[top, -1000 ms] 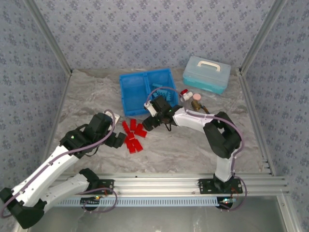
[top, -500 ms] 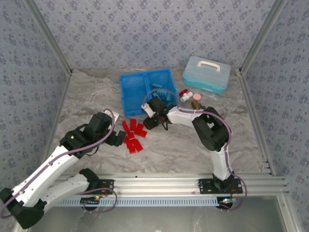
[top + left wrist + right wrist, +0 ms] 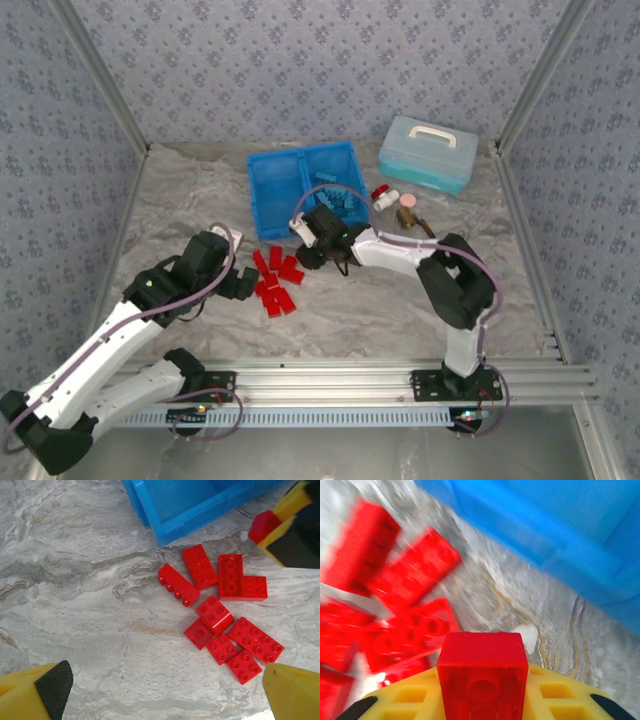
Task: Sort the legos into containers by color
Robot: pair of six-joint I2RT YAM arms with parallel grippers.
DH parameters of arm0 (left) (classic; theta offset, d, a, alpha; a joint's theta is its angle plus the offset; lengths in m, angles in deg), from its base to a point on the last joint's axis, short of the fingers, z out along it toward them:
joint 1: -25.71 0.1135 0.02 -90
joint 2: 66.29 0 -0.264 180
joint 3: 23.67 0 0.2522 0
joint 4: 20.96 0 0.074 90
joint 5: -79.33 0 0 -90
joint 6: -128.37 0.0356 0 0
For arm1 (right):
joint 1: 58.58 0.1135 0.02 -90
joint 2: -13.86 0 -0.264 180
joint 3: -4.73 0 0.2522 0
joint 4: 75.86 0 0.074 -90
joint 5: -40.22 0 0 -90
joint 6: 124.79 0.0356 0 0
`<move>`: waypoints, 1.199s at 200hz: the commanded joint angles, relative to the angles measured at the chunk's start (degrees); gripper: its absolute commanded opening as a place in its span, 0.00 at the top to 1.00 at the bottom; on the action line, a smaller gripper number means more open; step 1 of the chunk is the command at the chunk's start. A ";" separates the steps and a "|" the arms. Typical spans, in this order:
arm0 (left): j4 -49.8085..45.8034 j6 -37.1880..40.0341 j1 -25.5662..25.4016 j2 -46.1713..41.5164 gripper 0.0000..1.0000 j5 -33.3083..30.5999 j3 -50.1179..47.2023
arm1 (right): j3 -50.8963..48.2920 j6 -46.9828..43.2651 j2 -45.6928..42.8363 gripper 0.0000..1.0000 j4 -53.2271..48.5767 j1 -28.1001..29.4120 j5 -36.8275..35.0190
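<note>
Pinching one red brick point(image 3: 482, 672) in my right gripper point(image 3: 312, 252) just beside the blue bin point(image 3: 300, 157), bound I judge for its left compartment point(image 3: 277, 195), I hang my left gripper point(image 3: 245, 287) wide open by the loose red legos point(image 3: 220, 615).

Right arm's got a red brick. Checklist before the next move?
1. Grip: ok. The right gripper is shut on a red brick, centred between its fingers.
2. Single pick: ok. No second brick clings to it.
3. Target: ok. The right compartment holds light blue bricks, so red goes to the left compartment, whose visible floor is bare.
4. Other arm: ok. The left gripper is open just left of the red pile, apart from the right gripper.
5. Height over the bin wall: cannot tell.
</note>
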 commanded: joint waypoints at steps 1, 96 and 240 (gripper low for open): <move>0.52 -2.21 1.75 -2.14 0.01 -2.40 -0.02 | 0.84 3.84 -7.07 0.65 2.70 4.21 -6.72; 1.77 -3.70 9.71 -6.00 0.01 2.23 -1.35 | 31.50 15.80 16.02 0.67 -3.82 1.04 -14.89; 1.51 -3.89 9.77 -6.29 0.01 1.61 -1.47 | 53.47 20.06 28.73 0.51 -14.38 -1.79 -11.15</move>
